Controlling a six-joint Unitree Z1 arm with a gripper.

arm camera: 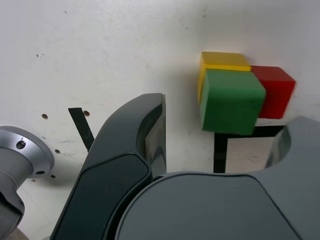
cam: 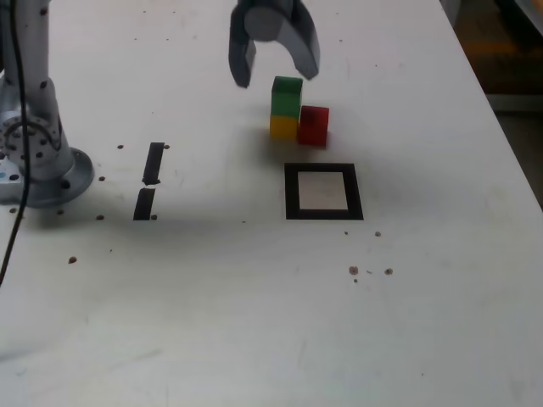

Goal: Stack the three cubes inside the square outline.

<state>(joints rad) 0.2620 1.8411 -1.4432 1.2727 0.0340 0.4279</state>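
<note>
- White tabletop, speckled with small marks, behind everything in view.
- Above it, gripper (cam: 278, 80) with fingers spread wide and nothing between them.
- Green cube (cam: 287, 97) on top of yellow cube (cam: 283, 128); red cube (cam: 313, 126) on the table, close against the exterior view's right side of the yellow one, perhaps touching, though too blurred there to be sure.
- Key relation: green cube just beyond the fingertips, slightly toward the exterior view's right of the middle of the gap; probably a small sideways correction before any descent.
- All three outside the square outline (cam: 293, 193), just off its edge nearer the gripper.
</note>
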